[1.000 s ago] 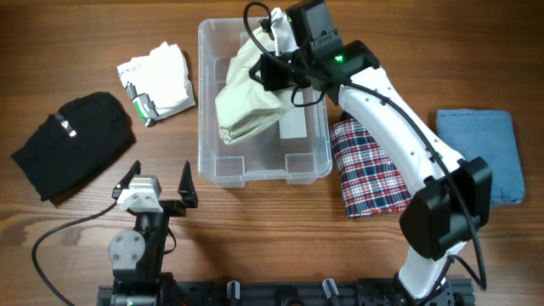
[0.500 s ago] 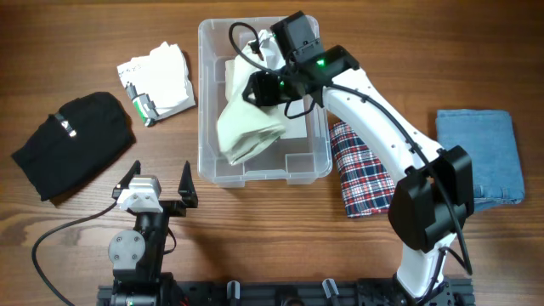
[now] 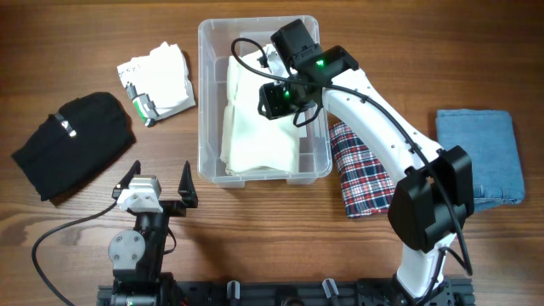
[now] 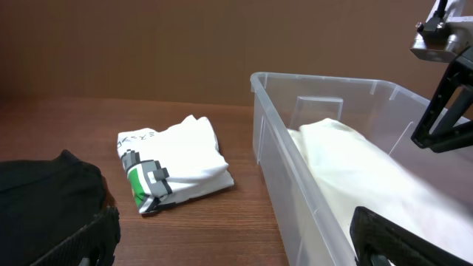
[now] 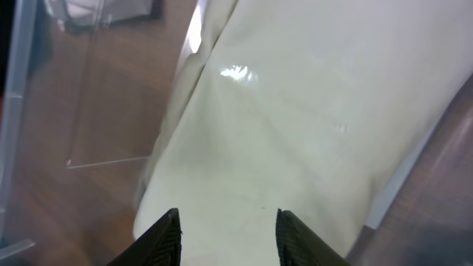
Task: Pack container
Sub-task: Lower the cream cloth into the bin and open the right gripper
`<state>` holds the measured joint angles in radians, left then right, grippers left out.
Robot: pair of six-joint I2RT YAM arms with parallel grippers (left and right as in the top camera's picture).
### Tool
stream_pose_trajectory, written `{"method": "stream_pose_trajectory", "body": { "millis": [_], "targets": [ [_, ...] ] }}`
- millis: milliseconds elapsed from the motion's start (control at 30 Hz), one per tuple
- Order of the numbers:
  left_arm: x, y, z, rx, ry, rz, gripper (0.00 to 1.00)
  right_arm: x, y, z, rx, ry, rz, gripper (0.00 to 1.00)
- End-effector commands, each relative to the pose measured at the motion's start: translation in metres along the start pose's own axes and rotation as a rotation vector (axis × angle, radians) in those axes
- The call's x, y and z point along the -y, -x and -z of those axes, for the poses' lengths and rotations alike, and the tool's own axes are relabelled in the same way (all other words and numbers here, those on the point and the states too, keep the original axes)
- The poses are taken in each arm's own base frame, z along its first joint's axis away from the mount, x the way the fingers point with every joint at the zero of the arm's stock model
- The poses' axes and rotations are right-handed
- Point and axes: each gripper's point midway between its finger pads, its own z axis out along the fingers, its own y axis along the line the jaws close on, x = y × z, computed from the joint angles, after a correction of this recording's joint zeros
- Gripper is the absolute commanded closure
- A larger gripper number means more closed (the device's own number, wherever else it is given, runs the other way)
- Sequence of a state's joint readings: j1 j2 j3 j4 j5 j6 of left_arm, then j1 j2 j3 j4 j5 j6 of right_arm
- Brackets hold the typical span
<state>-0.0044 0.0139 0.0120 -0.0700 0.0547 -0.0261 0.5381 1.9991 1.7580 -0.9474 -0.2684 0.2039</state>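
Note:
The clear plastic container stands at the table's middle back, and its near wall shows in the left wrist view. A folded cream cloth lies flat inside it, also seen in the left wrist view and the right wrist view. My right gripper hovers over the cloth inside the container, jaws open and empty. My left gripper rests open and empty near the table's front, left of the container.
A white printed shirt and a black garment lie left of the container. A plaid cloth and a folded blue denim piece lie to its right.
The right gripper lowered the cream cloth into the container and let go. The cloth, hanging bunched before, now lies flat. The left arm has not moved.

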Motion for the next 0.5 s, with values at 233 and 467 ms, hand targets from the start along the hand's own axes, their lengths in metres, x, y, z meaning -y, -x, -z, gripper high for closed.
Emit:
{"method": "stream_pose_trajectory", "body": {
  "millis": [233,467],
  "targets": [
    [0.003,-0.003,0.0,-0.005,-0.019,-0.019,0.0,0.018,0.017,0.053,0.117,-0.179,0.051,0.77],
    [0.003,-0.003,0.0,-0.005,-0.019,-0.019,0.0,0.049,0.018,0.123,0.228,-0.266,-0.043,0.82]
  ]
}}
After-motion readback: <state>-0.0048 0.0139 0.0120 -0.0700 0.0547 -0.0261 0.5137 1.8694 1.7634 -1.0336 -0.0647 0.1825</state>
